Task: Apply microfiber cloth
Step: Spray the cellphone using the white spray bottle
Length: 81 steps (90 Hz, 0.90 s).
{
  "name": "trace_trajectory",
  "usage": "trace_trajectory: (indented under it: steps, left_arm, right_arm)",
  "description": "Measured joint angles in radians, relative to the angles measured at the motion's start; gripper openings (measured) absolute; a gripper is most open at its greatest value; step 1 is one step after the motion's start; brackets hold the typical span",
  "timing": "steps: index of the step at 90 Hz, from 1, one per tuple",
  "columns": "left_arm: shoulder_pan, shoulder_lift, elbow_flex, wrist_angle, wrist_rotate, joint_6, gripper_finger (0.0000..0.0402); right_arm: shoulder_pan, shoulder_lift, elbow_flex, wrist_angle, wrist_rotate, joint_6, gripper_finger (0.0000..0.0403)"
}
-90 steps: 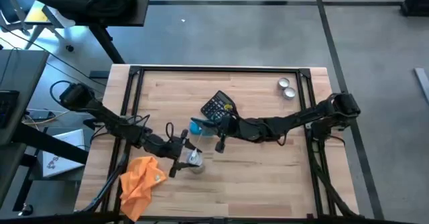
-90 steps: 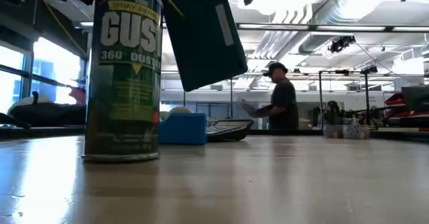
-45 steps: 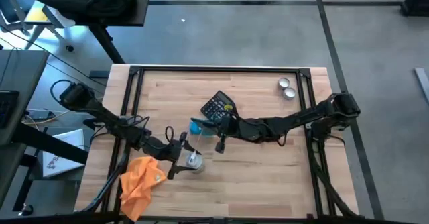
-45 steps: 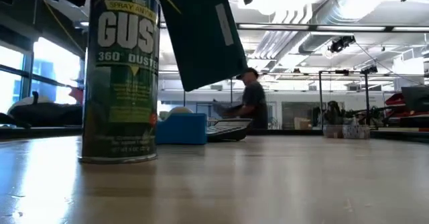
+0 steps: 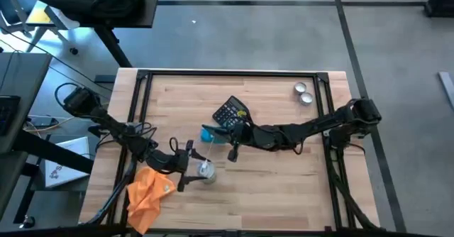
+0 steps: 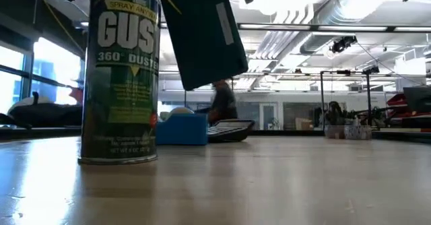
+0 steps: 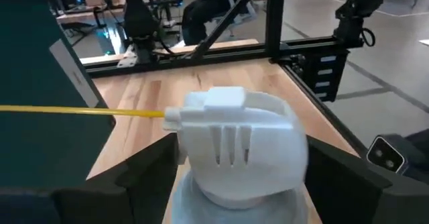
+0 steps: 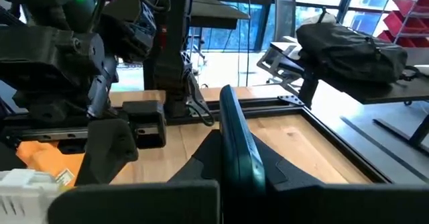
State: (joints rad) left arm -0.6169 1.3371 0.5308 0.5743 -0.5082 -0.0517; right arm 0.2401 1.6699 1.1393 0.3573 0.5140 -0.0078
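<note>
The orange microfiber cloth (image 5: 147, 194) lies crumpled on the table's near left part, and no gripper touches it. It also shows in the right wrist view (image 8: 41, 155). Just right of the cloth, my left gripper (image 5: 194, 165) is at an upright green spray duster can (image 6: 120, 77) with a white nozzle (image 7: 236, 142). Its yellow straw (image 7: 80, 109) points at a dark teal flat panel (image 6: 202, 35). My right gripper (image 5: 233, 147) holds that panel in the air over the table's middle. My left gripper has its two fingers (image 7: 144, 174) on either side of the can's top, just below the white nozzle cap (image 7: 201, 184), coming in level from the table's left. The can stands upright with its base (image 6: 118, 159) on the table. My right gripper pinches the teal panel's edge (image 8: 231, 158) between its two fingers, coming in from the table's right. The panel is lifted clear of the table and stands on edge, tilted, with its lower corner (image 6: 190, 83) hanging beside the can.
A black calculator (image 5: 230, 112) and a small blue box (image 5: 208, 133) lie behind the can. Two small silver tins (image 5: 304, 93) sit at the far right. A black frame (image 5: 234, 72) edges the table. A person moves in the room beyond.
My left gripper has shifted a little toward the table's left edge, and the can has slid with it, staying upright on the table. The person in the room behind has walked leftward.
</note>
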Motion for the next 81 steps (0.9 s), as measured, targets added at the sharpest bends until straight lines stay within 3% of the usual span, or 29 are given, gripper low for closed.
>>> trace_trajectory:
  steps: [23,81]
  left_arm:
    - [-0.041,0.0,0.0,0.0,-0.122,0.001,0.0273]
    - [-0.013,0.001,0.0,-0.001,-0.054,0.009,0.0273]
  right_arm:
    - [-0.005,0.0,0.0,0.008,0.0,0.0,0.0001]
    - [-0.038,0.0,0.0,0.056,-0.022,0.0,0.0001]
